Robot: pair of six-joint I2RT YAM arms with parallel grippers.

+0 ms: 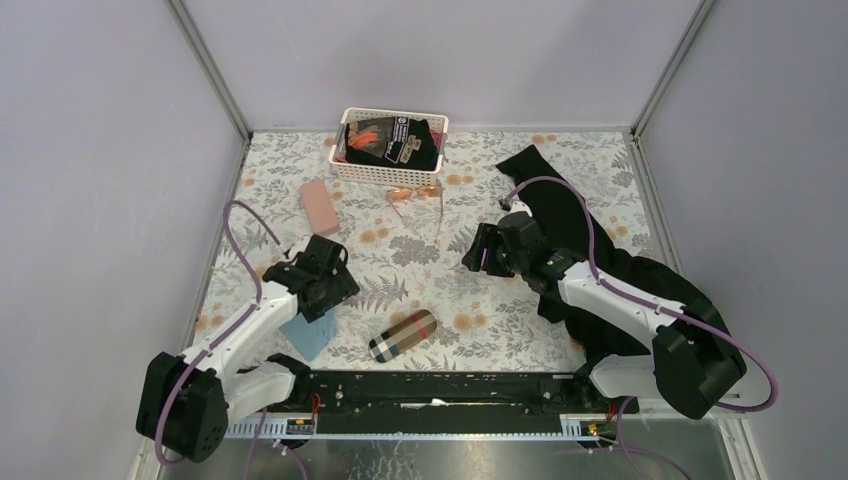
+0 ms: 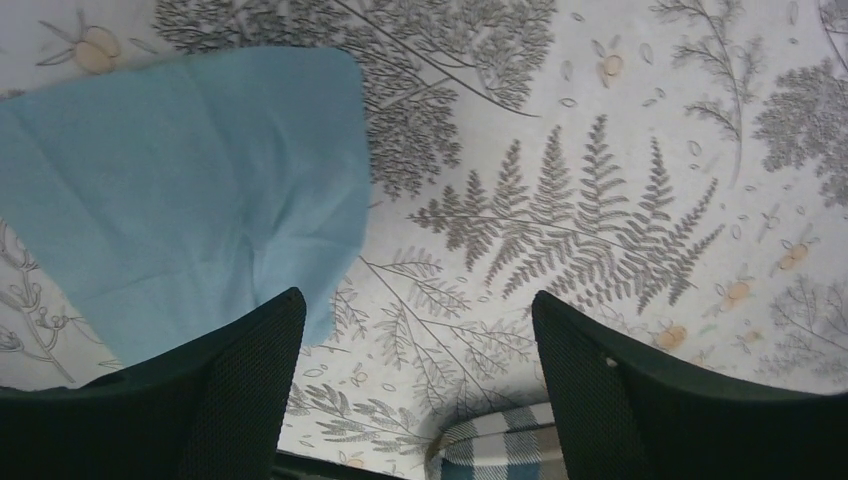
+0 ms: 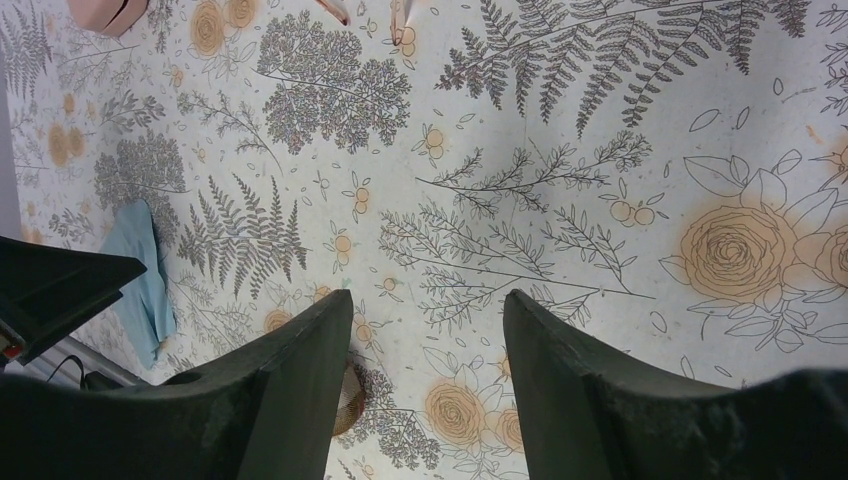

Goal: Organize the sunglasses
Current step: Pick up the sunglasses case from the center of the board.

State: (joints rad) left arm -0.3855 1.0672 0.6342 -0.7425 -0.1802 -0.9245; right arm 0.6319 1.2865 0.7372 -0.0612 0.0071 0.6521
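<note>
The wire-framed sunglasses [image 1: 415, 194] with pale orange-pink lenses lie open on the floral tabletop just in front of the white basket [image 1: 437, 128]. Their temple tips [image 3: 335, 10] show at the top edge of the right wrist view. My left gripper [image 1: 322, 290] [image 2: 415, 330] hangs open over the table, with nothing between its fingers. A light-blue cloth [image 2: 180, 190] lies to its left. My right gripper [image 1: 478, 252] [image 3: 428, 310] stands open above bare tabletop, well short of the sunglasses.
A plaid case [image 1: 403, 335] [image 2: 510, 450] lies near the front edge. A pink case [image 1: 320, 205] [image 3: 105, 12] sits left of the basket, which holds dark items. A black fabric [image 1: 570, 225] drapes along the right side under my right arm. The blue cloth [image 1: 308, 335] lies front left.
</note>
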